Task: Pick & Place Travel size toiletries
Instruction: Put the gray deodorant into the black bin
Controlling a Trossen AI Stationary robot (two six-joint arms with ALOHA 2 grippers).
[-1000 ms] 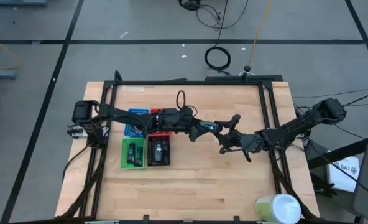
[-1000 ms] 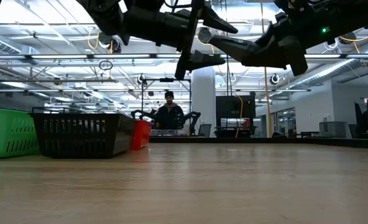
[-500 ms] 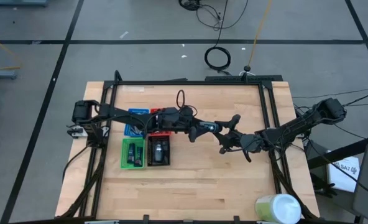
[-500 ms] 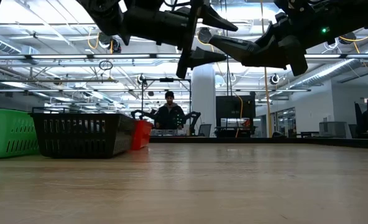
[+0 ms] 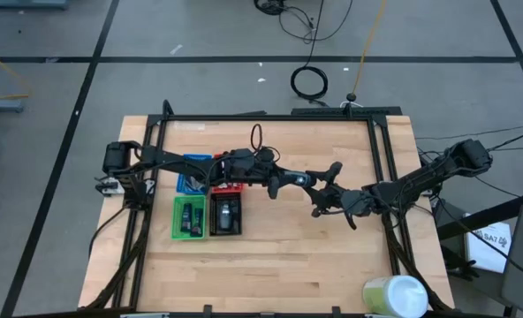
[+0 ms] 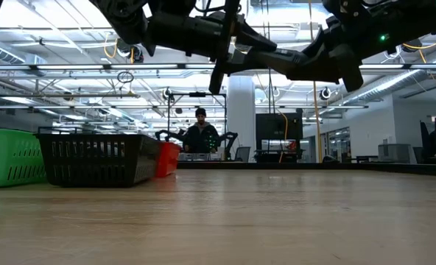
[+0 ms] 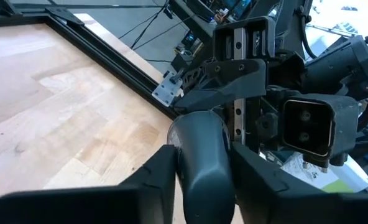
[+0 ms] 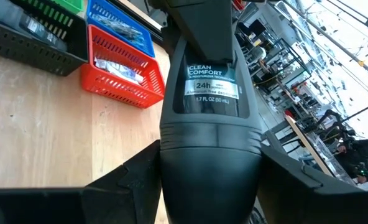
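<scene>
One of the travel size toiletries, a dark grey bottle (image 8: 210, 99) with a pale label, hangs level in the air over the table's middle (image 5: 301, 179). It lies between my two grippers, which face each other. My left gripper (image 5: 284, 182) comes from the table's left and is shut on one end. My right gripper (image 5: 320, 191) comes from the right and is shut on the other end. The other toiletries lie in the trays at the left. My left gripper pinches the bottle's rounded end (image 7: 199, 155) between its two fingers (image 7: 156, 177), one on each side. The fingers come level from the table's left and lie along the bottle, which is clear of the table. My right gripper pinches the bottle's wide dark end (image 8: 209, 158) between its two fingers (image 8: 134, 180). They come level from the table's right, along the bottle. The labelled part (image 8: 212, 87) sticks out past them toward my left gripper, high above the table.
Blue (image 5: 193, 168), red (image 5: 230, 187), green (image 5: 188, 217) and black (image 5: 225, 215) trays stand at the table's left, below my left arm. A big pale green cylinder (image 5: 394, 296) stands at the near right corner. Bare wood lies near the front edge.
My left gripper has shut its fingers onto the bottle's free end; its gap has narrowed in the low view. My right gripper has kept still with the bottle, which has stayed level in the air.
</scene>
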